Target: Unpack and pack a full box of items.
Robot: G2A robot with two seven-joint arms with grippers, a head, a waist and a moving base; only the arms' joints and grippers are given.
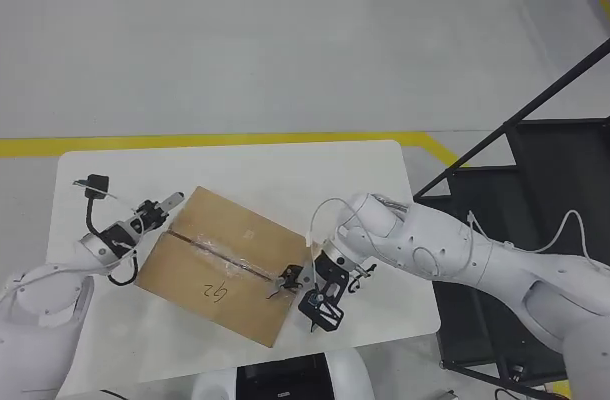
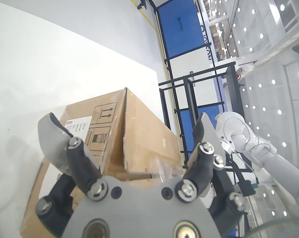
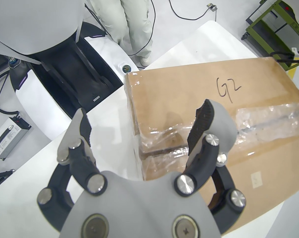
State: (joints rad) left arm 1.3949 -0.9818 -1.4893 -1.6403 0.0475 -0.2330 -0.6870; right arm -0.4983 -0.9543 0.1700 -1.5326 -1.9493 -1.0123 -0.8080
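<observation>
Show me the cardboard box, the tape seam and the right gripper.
cardboard box [image 1: 240, 228], top view, on a top flap.
tape seam [image 3: 263, 119], right wrist view, on the clear tape between the flaps.
right gripper [image 3: 144, 111], right wrist view, midway between its fingertips.

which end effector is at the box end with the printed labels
The left end effector, open at the box end bearing the white label; the right end effector faces the opposite end, where clear tape wraps the seam.

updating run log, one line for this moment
cardboard box: closed, taped | left hand: open, at one end | right hand: open, at opposite end
</observation>
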